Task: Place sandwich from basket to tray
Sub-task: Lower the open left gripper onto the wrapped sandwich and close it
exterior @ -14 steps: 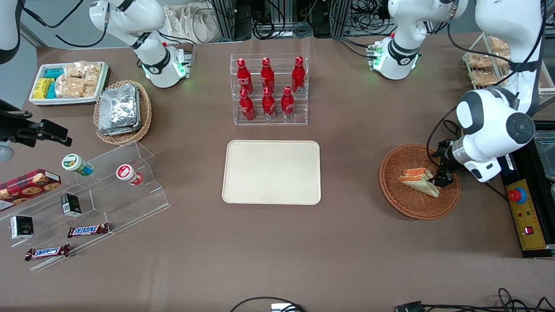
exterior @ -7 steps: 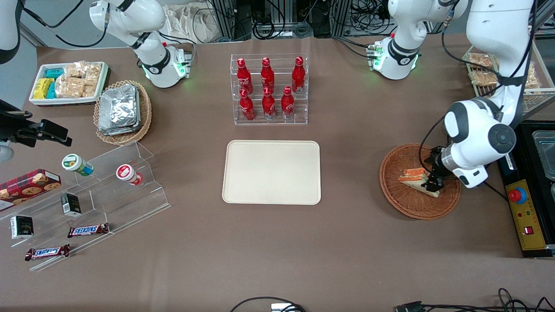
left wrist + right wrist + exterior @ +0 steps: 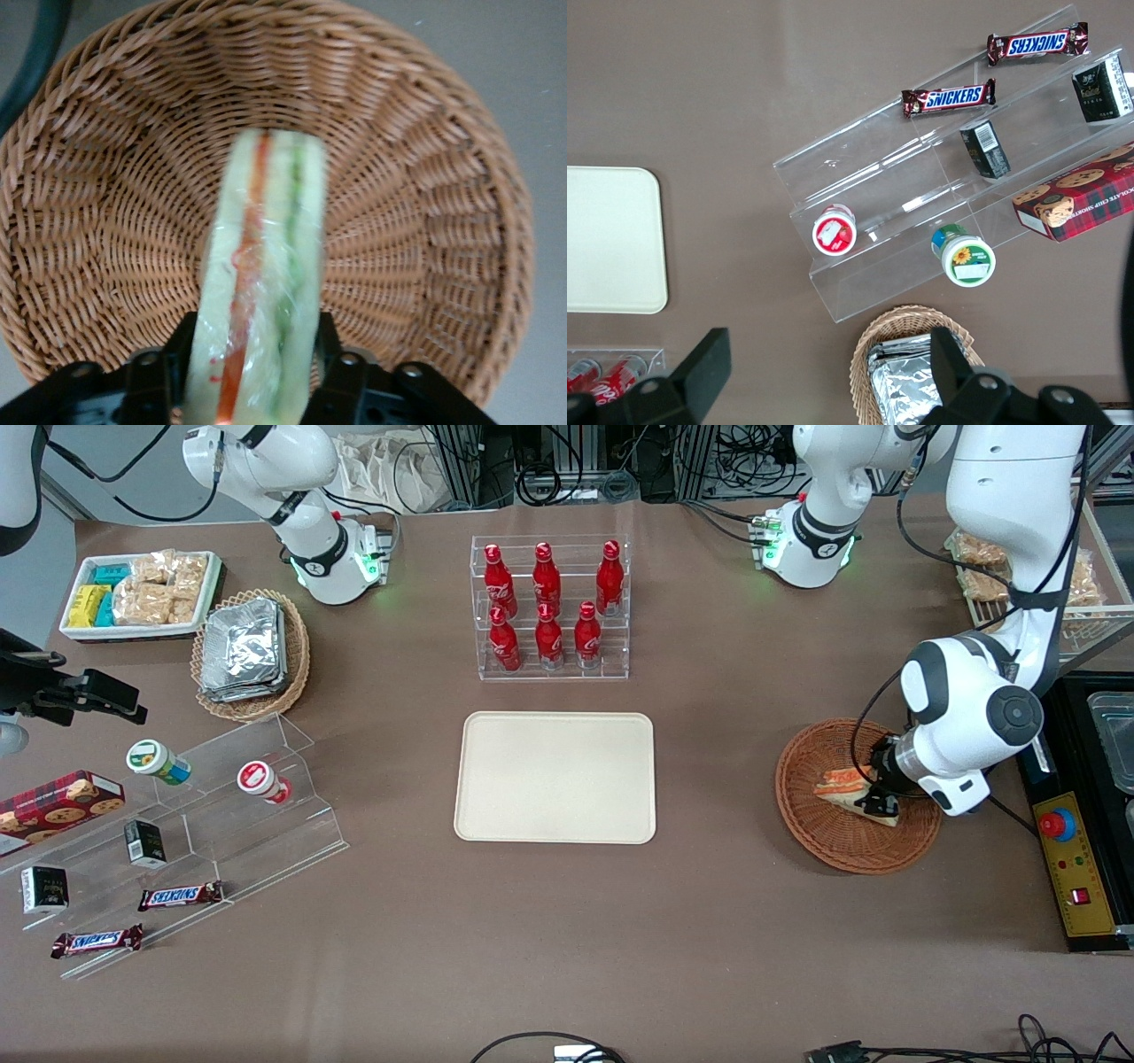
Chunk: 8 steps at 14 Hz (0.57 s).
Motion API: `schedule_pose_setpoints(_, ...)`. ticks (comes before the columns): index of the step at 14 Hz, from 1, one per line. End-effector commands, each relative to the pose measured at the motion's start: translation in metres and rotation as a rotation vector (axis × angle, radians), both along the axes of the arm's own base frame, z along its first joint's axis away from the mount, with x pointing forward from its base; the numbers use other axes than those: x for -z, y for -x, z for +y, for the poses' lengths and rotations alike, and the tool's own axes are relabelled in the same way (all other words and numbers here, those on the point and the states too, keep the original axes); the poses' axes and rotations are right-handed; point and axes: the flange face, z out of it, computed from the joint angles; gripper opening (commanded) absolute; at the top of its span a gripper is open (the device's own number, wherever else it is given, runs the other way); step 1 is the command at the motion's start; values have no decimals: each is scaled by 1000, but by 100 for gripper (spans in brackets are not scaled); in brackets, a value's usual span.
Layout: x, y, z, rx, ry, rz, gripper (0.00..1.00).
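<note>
Brown tabletop point(image 3: 753, 921) is carrying the whole setup, w/ cables and frame rails showing along its edge farthest from the front cam.

Basket point(image 3: 811, 775) — reddish-brown wicker, round — is sitting toward the working arm's end of the table. Sandwich point(image 3: 835, 784) is lying inside it, still on the weave, not on the tray. Wrist cam is showing the wedge edge-on point(image 3: 257, 292): pale bread, orange-red stripe beside a green one, clear wrap crinkling over it, basket wall point(image 3: 416, 168) curving round it.

Gripper point(image 3: 877, 804) is sitting low inside the basket at the sandwich's end nearer the working arm's side. Fingers point(image 3: 341, 372) are flanking the wedge, one per side, pressing right against the wrap — gripper is closing on the sandwich, contact looking made on both faces. Sandwich isn't showing any lift off the weave.

Tray point(image 3: 555, 777) — cream-beige, rounded corners — is lying flat mid-table, well apart from the basket, toward the parked arm's end from it. Right wrist cam is catching one end of it point(image 3: 611, 239).

Clear rack of red bottles point(image 3: 549, 607) is standing farther from the front cam than the tray. Tan basket w/ foil packets point(image 3: 248, 651) and stepped acrylic shelf point(image 3: 221, 797) w/ snacks are sitting toward the parked arm's end.
</note>
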Motion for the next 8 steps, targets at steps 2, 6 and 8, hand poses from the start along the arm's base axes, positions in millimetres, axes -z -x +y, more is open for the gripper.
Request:
schedule_pose_setpoints(2, -64, -27, -2, 30, 23, 71, 0)
schedule_pose_setpoints(6, -124, -48, -7, 55, 38, 104, 0)
schedule_pose_setpoints(8, -161, -59, -18, 76, 39, 80, 0)
